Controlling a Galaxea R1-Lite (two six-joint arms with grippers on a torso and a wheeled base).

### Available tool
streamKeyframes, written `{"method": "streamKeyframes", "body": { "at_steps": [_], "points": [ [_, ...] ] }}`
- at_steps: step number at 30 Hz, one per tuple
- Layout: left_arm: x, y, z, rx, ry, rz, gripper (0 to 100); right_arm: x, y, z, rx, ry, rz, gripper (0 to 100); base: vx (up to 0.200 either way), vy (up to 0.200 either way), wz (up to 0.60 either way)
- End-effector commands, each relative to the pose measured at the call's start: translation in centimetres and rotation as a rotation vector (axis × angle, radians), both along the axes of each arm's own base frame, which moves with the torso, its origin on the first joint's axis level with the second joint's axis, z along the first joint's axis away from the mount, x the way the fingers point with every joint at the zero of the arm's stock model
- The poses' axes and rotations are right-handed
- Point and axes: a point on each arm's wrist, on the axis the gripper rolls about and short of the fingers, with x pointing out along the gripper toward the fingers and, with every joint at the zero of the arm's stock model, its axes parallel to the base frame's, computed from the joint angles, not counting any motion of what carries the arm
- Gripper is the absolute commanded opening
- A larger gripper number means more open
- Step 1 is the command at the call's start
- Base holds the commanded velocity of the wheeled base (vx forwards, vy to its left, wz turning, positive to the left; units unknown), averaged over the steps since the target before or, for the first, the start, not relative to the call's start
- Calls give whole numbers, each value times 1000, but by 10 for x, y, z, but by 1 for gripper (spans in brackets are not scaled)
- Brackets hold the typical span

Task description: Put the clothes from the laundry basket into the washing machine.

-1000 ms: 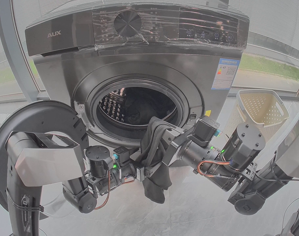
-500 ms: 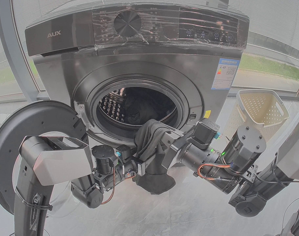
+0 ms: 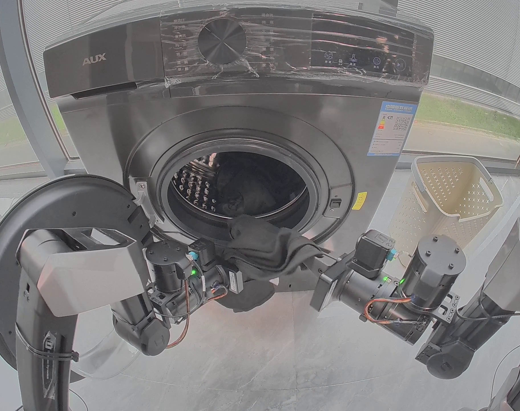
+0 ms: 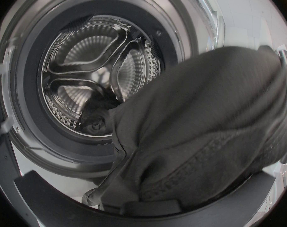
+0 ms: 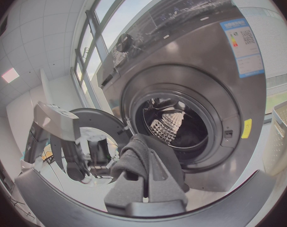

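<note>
Washer point(image 3: 243, 115) at centre, behind both arms. Door point(image 3: 60, 212) swung open on washer's left. Clothes point(image 3: 254, 181) inside drum point(image 3: 197, 186). Garment point(image 3: 268, 246) held up between both grippers before drum opening, one end hanging below in front. Left gripper point(image 3: 240, 278) at garment's left. Right gripper point(image 5: 146, 157) at garment's right, cloth over its tips. Basket point(image 3: 454, 192) on floor point(image 3: 305, 349), right of washer.

Black garment point(image 3: 265, 246); cream perforated basket point(image 3: 449, 194)
</note>
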Motion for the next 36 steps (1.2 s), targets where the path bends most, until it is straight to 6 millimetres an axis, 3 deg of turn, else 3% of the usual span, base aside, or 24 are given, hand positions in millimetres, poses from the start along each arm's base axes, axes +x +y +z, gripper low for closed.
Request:
{"method": "streamKeyframes", "body": {
  "at_steps": [1, 9, 17, 18, 21, 25, 30, 33, 35, 36],
  "points": [
    [-14, 2, 33, -33, -56, -8, 0, 6, -14, -19, -54, 58, -47, 0, 0, 0, 0],
    [-42, 13, 72, -62, -103, -20, 0, 17, -23, -36, -89, 99, -92, 0, 0, 0, 0],
    [-57, 15, 87, -87, -115, -31, 0, 10, -19, -43, -112, 122, -69, 0, 0, 0, 0],
    [-60, 12, 86, -94, -106, -29, 0, 11, -18, -45, -115, 127, -69, 100, 0, 0, 0],
    [-67, 11, 89, -100, -102, -12, 0, 10, -18, -47, -118, 135, -68, 100, 0, 0, 0],
    [-83, 17, 99, -109, -109, -13, 0, -20, -40, -71, -245, 253, -53, 100, 0, 0, 0],
    [-103, 33, 99, -88, -79, -4, 0, -33, -55, -82, -301, 325, -49, 100, 0, 0, 0],
    [-104, 35, 101, -88, -82, 0, 0, -44, -60, -85, -331, 353, -8, 100, 0, 0, 0],
    [-103, 39, 103, -91, -92, 19, 0, -66, -64, -87, -386, 375, 86, 100, 0, 0, 0],
    [-103, 39, 103, -92, -91, 19, 0, -67, -64, -87, -388, 375, 95, 100, 0, 0, 0]
  ]
}}
